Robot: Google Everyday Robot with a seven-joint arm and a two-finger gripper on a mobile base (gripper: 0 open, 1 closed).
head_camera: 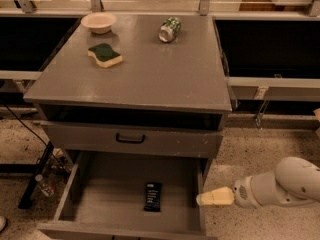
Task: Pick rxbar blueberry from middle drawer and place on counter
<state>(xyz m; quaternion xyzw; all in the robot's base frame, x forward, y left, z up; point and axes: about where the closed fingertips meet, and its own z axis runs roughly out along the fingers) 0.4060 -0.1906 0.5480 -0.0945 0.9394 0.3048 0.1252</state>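
Note:
The rxbar blueberry (153, 196), a dark flat bar with pale lettering, lies on the floor of the open middle drawer (105, 199), right of its centre. The gripper (207, 198) comes in from the lower right on a white arm and sits at the drawer's right wall, about a hand's width right of the bar and apart from it. The grey counter (150, 69) spans the cabinet top above.
On the counter stand a pale bowl (98, 22), a green-topped yellow sponge (105, 55) and a tipped green can (169, 29). A closed drawer front with a black handle (130, 138) sits above the open drawer. A bottle (44, 185) and cables lie on the floor at left.

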